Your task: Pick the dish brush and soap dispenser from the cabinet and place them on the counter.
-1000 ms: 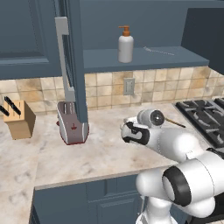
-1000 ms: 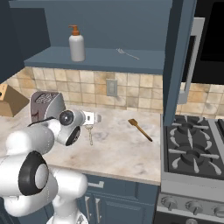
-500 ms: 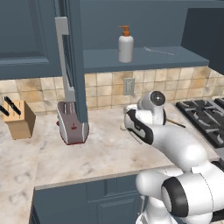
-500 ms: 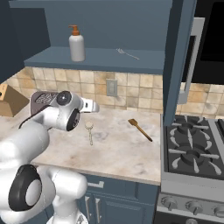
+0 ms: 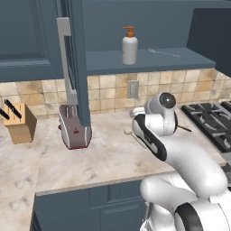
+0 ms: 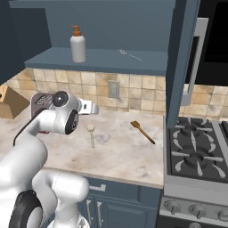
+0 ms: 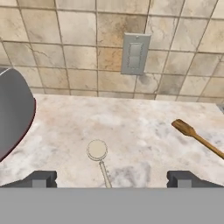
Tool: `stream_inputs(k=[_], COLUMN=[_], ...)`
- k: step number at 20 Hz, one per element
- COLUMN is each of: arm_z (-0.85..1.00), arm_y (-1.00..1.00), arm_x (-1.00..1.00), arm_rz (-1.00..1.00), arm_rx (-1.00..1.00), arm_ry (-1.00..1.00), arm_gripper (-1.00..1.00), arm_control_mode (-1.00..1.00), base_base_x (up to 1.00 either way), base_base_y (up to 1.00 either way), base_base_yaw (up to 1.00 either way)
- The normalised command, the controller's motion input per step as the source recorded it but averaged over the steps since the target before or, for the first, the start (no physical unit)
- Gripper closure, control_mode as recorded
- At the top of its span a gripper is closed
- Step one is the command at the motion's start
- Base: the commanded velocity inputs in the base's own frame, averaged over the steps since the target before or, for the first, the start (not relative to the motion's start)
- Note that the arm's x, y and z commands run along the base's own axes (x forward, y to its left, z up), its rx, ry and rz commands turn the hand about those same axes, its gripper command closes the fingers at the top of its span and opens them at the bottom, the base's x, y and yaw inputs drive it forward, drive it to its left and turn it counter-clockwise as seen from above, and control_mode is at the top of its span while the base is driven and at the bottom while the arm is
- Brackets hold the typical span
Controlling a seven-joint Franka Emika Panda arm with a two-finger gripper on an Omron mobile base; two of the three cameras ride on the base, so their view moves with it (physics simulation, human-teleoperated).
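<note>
Dish brush (image 7: 98,153) on counter (image 7: 140,127) — claw (image 7: 112,179) wide.

We are seeing a white soap dispenser (image 5: 129,47) with orange pump in the slate-blue cabinet (image 5: 149,63) — a pale tan dish brush (image 7: 98,152) lying on beige, brown-mottled counter (image 7: 140,131) — an orange-brown utensil (image 7: 197,138) nearby

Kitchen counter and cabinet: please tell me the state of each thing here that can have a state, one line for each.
cabinet: doors open, shelf showing
soap dispenser: upright on the cabinet shelf, not yet moved
dish brush: lying flat on the counter, not held
claw: open, empty, fingers raised clear of the brush
wooden spatula: lying flat on the counter
toaster: upright on the counter
</note>
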Motion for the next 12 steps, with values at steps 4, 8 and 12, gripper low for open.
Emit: stream_inputs(k=[4,8,12], arm_z=[0.34,0.35,0.11], arm_y=[0.0,0.0,0.0], arm_x=[-0.23,-0.19,-0.18], arm_rz=[-0.02,-0.01,-0.01], arm_rx=[0.0,0.0,0.03], arm_ry=[0.0,0.0,0.0], arm_gripper=[-1.0,-1.0,-1.0], arm_control_mode=[-1.0,-1.0,-1.0], base_base_x=[0.0,0.0,0.0], base_base_y=[0.0,0.0,0.0], base_base_yaw=[0.0,0.0,0.0])
